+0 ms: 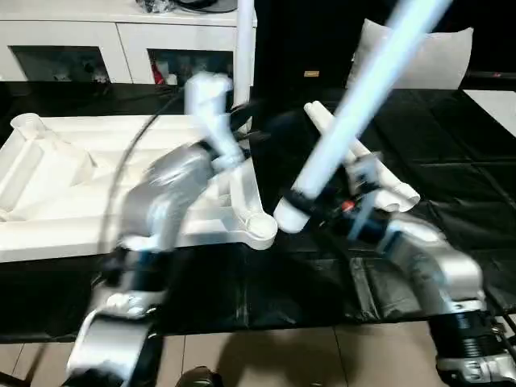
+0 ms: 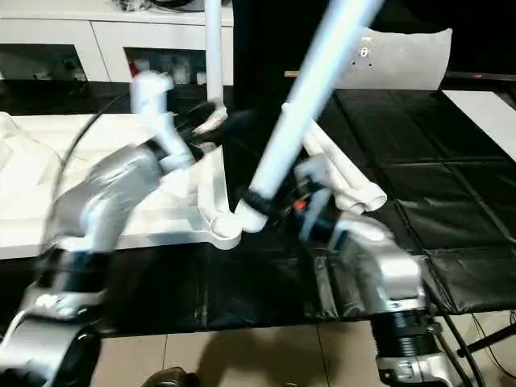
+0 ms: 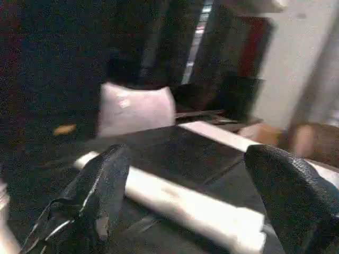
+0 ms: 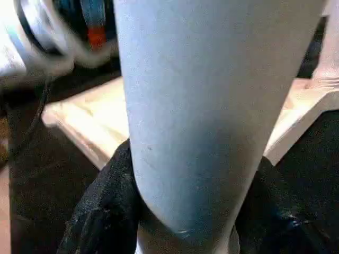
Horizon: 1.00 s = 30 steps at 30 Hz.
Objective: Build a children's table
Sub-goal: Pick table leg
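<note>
L arm (image 1: 161,201): forearm reached fwd over work, fingers (image 3: 95,196) spread wide, empty. R arm (image 1: 427,262): forearm angled inward, R gripper (image 4: 180,211) clamped round a white tube leg (image 1: 355,105).

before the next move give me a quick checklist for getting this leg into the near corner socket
1. Leg held by right end effector: ok, fingers clamp its lower end.
2. Near corner socket free: ok, nothing in it.
3. Leg upright over that socket: not ok, it leans away and its end sits beside the socket.
4. Left end effector free to help: ok, open with nothing between its fingers.
5. Far corner leg standing: ok, upright.
6. Spare legs out of the way: ok, lying on the black sheet.
</note>
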### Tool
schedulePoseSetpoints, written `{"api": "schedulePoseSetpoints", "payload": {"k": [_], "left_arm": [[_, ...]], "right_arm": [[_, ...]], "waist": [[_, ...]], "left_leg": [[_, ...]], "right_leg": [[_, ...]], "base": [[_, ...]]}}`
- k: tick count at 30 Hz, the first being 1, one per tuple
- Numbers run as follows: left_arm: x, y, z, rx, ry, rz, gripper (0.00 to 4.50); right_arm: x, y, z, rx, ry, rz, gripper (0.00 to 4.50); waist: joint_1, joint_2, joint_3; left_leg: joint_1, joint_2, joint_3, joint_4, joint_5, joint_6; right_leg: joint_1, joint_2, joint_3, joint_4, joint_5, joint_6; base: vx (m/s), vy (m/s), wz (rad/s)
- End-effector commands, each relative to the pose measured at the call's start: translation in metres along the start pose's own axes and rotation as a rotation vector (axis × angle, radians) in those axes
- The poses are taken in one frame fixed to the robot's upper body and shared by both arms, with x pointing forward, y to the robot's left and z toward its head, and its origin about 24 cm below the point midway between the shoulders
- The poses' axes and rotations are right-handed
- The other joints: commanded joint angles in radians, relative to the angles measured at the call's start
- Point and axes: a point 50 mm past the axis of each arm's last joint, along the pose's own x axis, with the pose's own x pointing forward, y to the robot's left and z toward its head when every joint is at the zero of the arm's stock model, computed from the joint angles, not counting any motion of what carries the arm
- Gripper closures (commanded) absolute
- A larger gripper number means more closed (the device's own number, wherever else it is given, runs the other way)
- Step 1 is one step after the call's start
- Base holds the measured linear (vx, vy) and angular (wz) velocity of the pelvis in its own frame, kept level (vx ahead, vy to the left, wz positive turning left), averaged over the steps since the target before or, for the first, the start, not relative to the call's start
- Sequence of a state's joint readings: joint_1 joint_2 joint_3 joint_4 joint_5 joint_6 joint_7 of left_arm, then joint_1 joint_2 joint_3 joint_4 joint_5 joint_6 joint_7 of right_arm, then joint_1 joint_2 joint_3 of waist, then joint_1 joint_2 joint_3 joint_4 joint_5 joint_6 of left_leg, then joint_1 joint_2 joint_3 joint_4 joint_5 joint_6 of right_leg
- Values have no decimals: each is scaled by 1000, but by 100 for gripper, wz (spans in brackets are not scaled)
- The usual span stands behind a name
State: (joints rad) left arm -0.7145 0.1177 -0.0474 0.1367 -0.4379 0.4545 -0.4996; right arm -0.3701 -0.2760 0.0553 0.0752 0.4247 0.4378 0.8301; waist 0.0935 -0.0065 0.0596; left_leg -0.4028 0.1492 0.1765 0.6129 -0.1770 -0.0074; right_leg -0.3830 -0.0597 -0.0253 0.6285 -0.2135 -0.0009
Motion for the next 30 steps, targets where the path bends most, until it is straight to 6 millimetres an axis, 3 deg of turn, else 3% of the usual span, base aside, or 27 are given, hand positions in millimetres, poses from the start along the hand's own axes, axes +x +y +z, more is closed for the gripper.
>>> {"api": "schedulePoseSetpoints", "payload": {"k": [1,8,12,15,19,24,25,27,30], "left_arm": [[5,-9,1,31,13,-50,53],[6,-38,5,67,7,-223,53],[2,-39,7,96,-1,-238,53],[-1,-31,8,109,-4,-203,53],[-17,-2,5,144,39,-73,53],[-49,34,-16,303,249,19,53],[-49,34,-17,307,255,19,53],[-70,47,-32,393,393,-20,53],[-77,50,-40,421,452,-75,53]], "right_arm": [[-2,-3,1,-39,11,-20,257],[-3,-10,-4,-71,59,-98,257],[-6,-17,-7,-57,65,-172,257],[-7,-20,-8,-48,70,-211,257],[-13,-27,-9,-28,78,-308,257],[-18,-38,-12,-4,161,-522,257],[-18,-38,-12,-2,162,-522,257],[-19,-35,-14,24,168,-468,257],[-20,-36,-13,5,122,-452,257]], "waist": [[3,-11,-72],[-4,-10,-69],[-5,-9,-68],[-4,-5,-69],[-8,-7,-69],[-17,-1,-69],[-16,0,-69],[-14,3,-70],[-7,6,-70]], "left_leg": [[29,76,-26,-71,-104,19],[30,77,-27,-72,-133,19],[31,76,-26,-73,-133,16],[32,75,-26,-73,-137,7],[32,74,-27,-76,-140,-2],[35,70,-27,-81,-136,-24],[37,70,-27,-81,-132,-29],[38,72,-27,-84,-160,-35],[43,77,-26,-86,-174,-51]], "right_leg": [[40,-93,37,-65,-22,-238],[39,-91,38,-70,-89,-230],[36,-87,37,-71,-93,-232],[35,-85,37,-71,-98,-231],[37,-85,38,-69,-85,-217],[31,-78,38,-71,-112,-185],[28,-77,38,-71,-112,-184],[27,-79,39,-70,-114,-178],[22,-84,40,-68,-95,-181]], "base": [[0,0,0],[0,0,0],[0,0,0],[0,0,0],[0,0,0],[0,0,0],[0,0,0],[0,0,0],[0,0,0]]}}
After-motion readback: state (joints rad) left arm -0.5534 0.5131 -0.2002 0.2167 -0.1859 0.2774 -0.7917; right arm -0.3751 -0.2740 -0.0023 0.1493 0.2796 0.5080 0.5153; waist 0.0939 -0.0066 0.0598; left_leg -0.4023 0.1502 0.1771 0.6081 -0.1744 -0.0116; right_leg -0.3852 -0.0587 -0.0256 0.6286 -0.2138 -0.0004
